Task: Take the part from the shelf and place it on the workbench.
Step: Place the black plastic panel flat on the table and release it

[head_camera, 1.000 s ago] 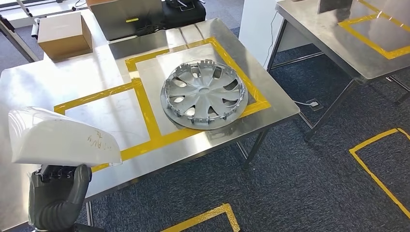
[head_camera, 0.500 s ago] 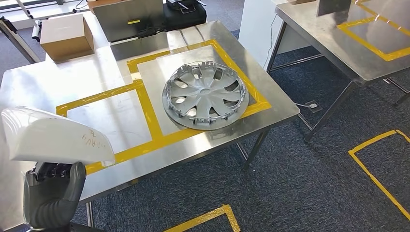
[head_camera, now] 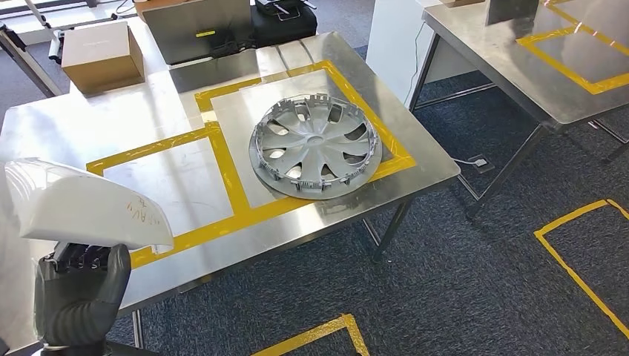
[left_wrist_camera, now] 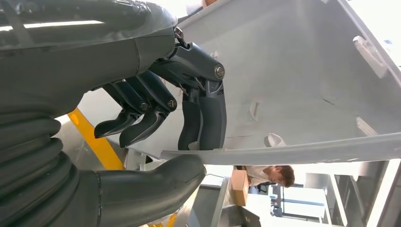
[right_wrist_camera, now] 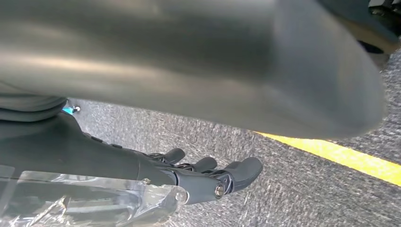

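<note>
At the head view's lower left, the left hand (head_camera: 78,285) grips the white plastic part (head_camera: 81,208) by its rim from beneath, keeping it level over the bench (head_camera: 67,130) edge; the right hand (right_wrist_camera: 208,177) hangs loose-fingered, holding nothing.

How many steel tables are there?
2: the workbench ahead, bearing the wheel cover, and another table at the upper right. More may stand outside the picture.

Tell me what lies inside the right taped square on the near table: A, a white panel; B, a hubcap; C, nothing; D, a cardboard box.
B: the hubcap lies flat inside the right yellow square on the table, while the left hand holds the white panel over the table's near left corner.
</note>
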You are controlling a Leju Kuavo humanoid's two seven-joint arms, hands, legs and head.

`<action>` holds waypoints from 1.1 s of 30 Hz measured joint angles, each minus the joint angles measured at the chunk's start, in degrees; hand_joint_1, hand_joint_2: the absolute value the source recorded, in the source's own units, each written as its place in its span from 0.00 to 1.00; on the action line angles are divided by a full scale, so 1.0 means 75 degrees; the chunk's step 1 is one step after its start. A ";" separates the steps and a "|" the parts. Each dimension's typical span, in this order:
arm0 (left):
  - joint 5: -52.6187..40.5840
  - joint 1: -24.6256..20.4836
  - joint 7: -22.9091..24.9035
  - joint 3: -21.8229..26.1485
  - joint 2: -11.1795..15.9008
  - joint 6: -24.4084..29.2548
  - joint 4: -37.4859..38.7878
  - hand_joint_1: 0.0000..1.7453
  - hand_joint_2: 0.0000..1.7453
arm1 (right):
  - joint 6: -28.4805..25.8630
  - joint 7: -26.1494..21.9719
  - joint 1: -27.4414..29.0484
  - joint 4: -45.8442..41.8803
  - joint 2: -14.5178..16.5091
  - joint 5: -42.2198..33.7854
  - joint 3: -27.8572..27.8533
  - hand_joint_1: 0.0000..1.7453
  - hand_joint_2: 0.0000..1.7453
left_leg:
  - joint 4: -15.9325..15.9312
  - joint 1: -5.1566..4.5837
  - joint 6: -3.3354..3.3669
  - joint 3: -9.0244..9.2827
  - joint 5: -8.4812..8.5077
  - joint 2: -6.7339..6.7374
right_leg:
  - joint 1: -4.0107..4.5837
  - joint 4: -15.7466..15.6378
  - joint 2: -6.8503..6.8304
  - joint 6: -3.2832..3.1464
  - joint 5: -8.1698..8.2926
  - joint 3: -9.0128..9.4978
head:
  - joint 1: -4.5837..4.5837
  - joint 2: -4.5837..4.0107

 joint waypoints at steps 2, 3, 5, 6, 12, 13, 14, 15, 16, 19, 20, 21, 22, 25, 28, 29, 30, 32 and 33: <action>-0.0009 -0.0006 0.0017 0.0007 0.0006 0.0005 0.0000 1.00 1.00 | -0.0007 0.0009 0.0000 0.0031 0.0008 0.0000 0.0000 0.00 0.00 | 0.0000 0.0000 0.0000 0.0001 0.0000 0.0000 | 0.0000 0.0000 0.0000 0.0000 0.0000 0.0000 | 0.0001 0.0000; -0.0011 -0.0008 0.0019 0.0009 0.0008 0.0005 0.0000 1.00 1.00 | -0.0018 0.0017 0.0000 0.0045 0.0009 0.0000 0.0000 0.00 0.00 | 0.0000 0.0000 0.0000 0.0001 0.0000 0.0000 | 0.0000 0.0000 0.0000 0.0000 0.0000 0.0001 | 0.0000 0.0000; -0.0012 -0.0018 0.0020 0.0012 0.0010 -0.0004 0.0000 1.00 1.00 | -0.0060 0.0034 -0.0001 0.0076 0.0010 -0.0001 0.0000 0.00 0.00 | 0.0000 0.0000 0.0000 0.0001 0.0000 0.0000 | 0.0000 -0.0001 0.0000 0.0001 0.0000 0.0001 | -0.0001 0.0000; -0.0008 -0.0030 0.0025 0.0012 0.0010 -0.0021 0.0001 1.00 1.00 | -0.0088 0.0038 -0.0001 0.0090 0.0009 -0.0001 0.0000 0.00 0.00 | 0.0000 0.0000 0.0000 0.0001 0.0000 0.0000 | 0.0000 -0.0002 0.0000 0.0001 0.0000 0.0001 | -0.0001 0.0000; 0.0118 -0.0235 0.0157 0.0034 0.0010 -0.0158 0.0076 1.00 1.00 | -0.0154 0.0046 0.0000 0.0132 0.0006 -0.0181 -0.0010 0.00 0.00 | 0.0000 0.0000 0.0000 0.0002 0.0000 0.0000 | 0.0000 -0.0005 0.0001 0.0001 0.0001 0.0002 | 0.0001 0.0000; 0.0139 -0.0273 0.0186 0.0059 0.0013 -0.0170 0.0101 1.00 1.00 | -0.0167 0.0049 0.0000 0.0135 0.0007 -0.0213 -0.0013 0.00 0.00 | 0.0000 0.0000 0.0000 0.0002 0.0000 0.0000 | 0.0000 -0.0005 0.0001 0.0001 0.0001 0.0003 | 0.0000 0.0000; 0.0160 -0.0309 0.0219 0.0093 0.0019 -0.0176 0.0127 1.00 1.00 | -0.0181 0.0050 0.0001 0.0138 0.0009 -0.0238 -0.0016 0.00 0.00 | 0.0000 0.0000 0.0000 0.0002 0.0000 0.0000 | 0.0000 -0.0005 0.0001 0.0001 0.0001 0.0003 | 0.0001 0.0000; 0.0179 -0.0340 0.0255 0.0136 0.0031 -0.0180 0.0155 1.00 1.00 | -0.0194 0.0048 0.0001 0.0142 0.0010 -0.0259 -0.0020 0.00 0.00 | 0.0000 0.0000 0.0000 0.0002 0.0000 0.0000 | 0.0000 -0.0005 0.0001 0.0001 0.0001 0.0003 | 0.0001 0.0000; 0.0196 -0.0365 0.0294 0.0181 0.0047 -0.0182 0.0182 1.00 1.00 | -0.0205 0.0042 0.0002 0.0146 0.0012 -0.0273 -0.0024 0.00 0.00 | 0.0000 0.0000 0.0000 0.0002 0.0000 0.0000 | 0.0000 -0.0005 0.0001 0.0001 0.0001 0.0003 | 0.0000 0.0000; 0.0219 -0.0419 0.0426 0.0348 0.0113 -0.0183 0.0276 1.00 1.00 | -0.0223 0.0009 0.0004 0.0158 0.0020 -0.0293 -0.0050 0.00 0.00 | 0.0000 0.0000 0.0000 0.0002 0.0000 0.0000 | 0.0000 -0.0005 0.0001 0.0001 0.0001 0.0003 | 0.0000 0.0000; 0.0215 -0.0434 0.0481 0.0411 0.0139 -0.0183 0.0310 1.00 1.00 | -0.0230 -0.0007 0.0003 0.0163 0.0023 -0.0300 -0.0059 0.00 0.00 | 0.0000 0.0000 0.0000 0.0002 0.0000 0.0000 | 0.0000 -0.0005 0.0001 0.0001 0.0001 0.0003 | 0.0000 0.0000; 0.0208 -0.0447 0.0541 0.0474 0.0164 -0.0175 0.0341 1.00 1.00 | -0.0238 -0.0027 0.0003 0.0169 0.0024 -0.0309 -0.0065 0.00 0.00 | 0.0000 0.0000 0.0000 0.0002 0.0000 0.0000 | 0.0001 -0.0005 0.0001 0.0001 0.0001 0.0003 | 0.0001 0.0000; 0.0201 -0.0455 0.0606 0.0549 0.0194 -0.0158 0.0372 1.00 1.00 | -0.0247 -0.0047 0.0003 0.0175 0.0025 -0.0313 -0.0067 0.00 0.00 | 0.0000 0.0001 0.0000 0.0002 0.0000 0.0000 | 0.0001 -0.0005 0.0001 0.0001 0.0001 0.0003 | 0.0001 0.0000; 0.0217 -0.0462 0.0765 0.0841 0.0320 -0.0050 0.0464 1.00 1.00 | -0.0268 -0.0072 0.0004 0.0190 0.0025 -0.0318 -0.0067 0.00 0.00 | 0.0000 0.0001 0.0000 0.0002 0.0000 0.0000 | 0.0001 -0.0005 0.0002 0.0001 0.0001 0.0004 | 0.0000 0.0000; 0.0301 -0.0446 0.0850 0.1187 0.0460 0.0087 0.0589 1.00 1.00 | -0.0293 -0.0026 0.0003 0.0204 0.0018 -0.0305 -0.0067 0.00 0.00 | 0.0000 0.0001 0.0000 0.0002 0.0000 0.0000 | 0.0001 -0.0005 0.0001 0.0001 0.0001 0.0005 | 0.0000 0.0000; 0.0331 -0.0436 0.0869 0.1307 0.0505 0.0117 0.0634 1.00 1.00 | -0.0309 0.0004 0.0003 0.0205 0.0010 -0.0292 -0.0067 0.00 0.00 | 0.0000 0.0001 0.0000 0.0002 0.0000 0.0000 | 0.0001 -0.0005 0.0001 0.0001 0.0001 0.0005 | 0.0001 0.0000; 0.0344 -0.0424 0.0892 0.1430 0.0548 0.0135 0.0685 1.00 1.00 | -0.0329 0.0038 0.0002 0.0206 -0.0002 -0.0278 -0.0067 0.00 0.00 | 0.0000 0.0001 0.0000 0.0002 0.0000 0.0000 | 0.0001 -0.0005 0.0002 0.0001 0.0001 0.0006 | 0.0001 0.0000; 0.0260 -0.0384 0.1009 0.1671 0.0620 0.0163 0.0785 1.00 1.00 | -0.0394 0.0122 0.0003 0.0205 -0.0036 -0.0235 -0.0066 0.00 0.00 | 0.0000 0.0001 0.0000 0.0002 0.0000 0.0000 | 0.0000 -0.0006 0.0002 0.0001 0.0001 0.0007 | 0.0001 0.0000; 0.0187 -0.0351 0.1097 0.1803 0.0648 0.0175 0.0840 1.00 1.00 | -0.0441 0.0173 0.0003 0.0202 -0.0061 -0.0207 -0.0064 0.00 0.00 | 0.0000 0.0001 0.0001 0.0002 0.0000 0.0000 | 0.0000 -0.0006 0.0002 0.0001 0.0001 0.0007 | 0.0000 0.0000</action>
